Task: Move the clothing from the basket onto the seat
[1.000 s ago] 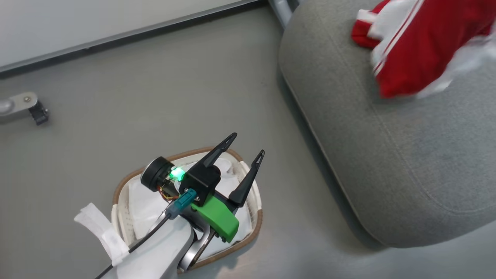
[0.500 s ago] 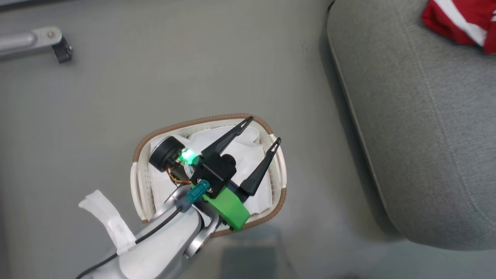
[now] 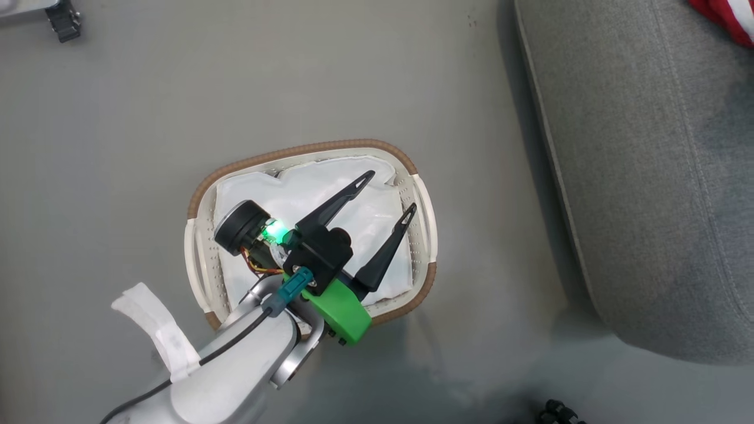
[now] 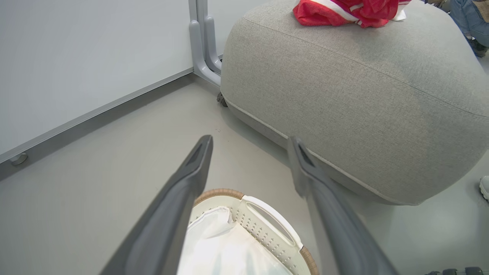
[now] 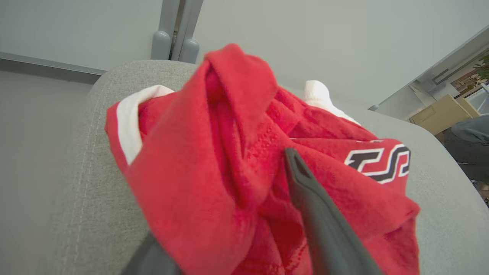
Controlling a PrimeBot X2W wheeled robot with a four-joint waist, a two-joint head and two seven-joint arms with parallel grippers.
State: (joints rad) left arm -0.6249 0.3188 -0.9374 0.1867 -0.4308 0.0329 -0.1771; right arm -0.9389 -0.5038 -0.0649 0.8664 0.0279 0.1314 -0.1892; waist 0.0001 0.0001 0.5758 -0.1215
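The white basket (image 3: pixel 197 259) with its brown rim stands on the floor, and I see just the white liner (image 3: pixel 330 188) inside it. My left gripper (image 3: pixel 392 189) hovers over the basket, open and holding nothing; its spread fingers (image 4: pixel 191 172) frame the basket's handle (image 4: pixel 267 214). The grey seat (image 3: pixel 648 176) rises at the right. A heap of red clothing (image 4: pixel 344 9) lies on its top, and a corner of the clothing (image 3: pixel 727 17) shows in the head view. My right gripper (image 5: pixel 246 149) is open in the clothing (image 5: pixel 214 160); cloth covers its left finger.
A metal leg with a black caster (image 3: pixel 59 17) sits on the floor at the far left. A grey post (image 4: pixel 202 46) stands by the white wall behind the seat. A shoe (image 4: pixel 484 187) and a person in jeans (image 4: pixel 470 19) are beyond the seat.
The head camera has swung down toward the basket, so the basket sits more central and the clothing has slid to the top right corner. My left gripper stays open over the basket.
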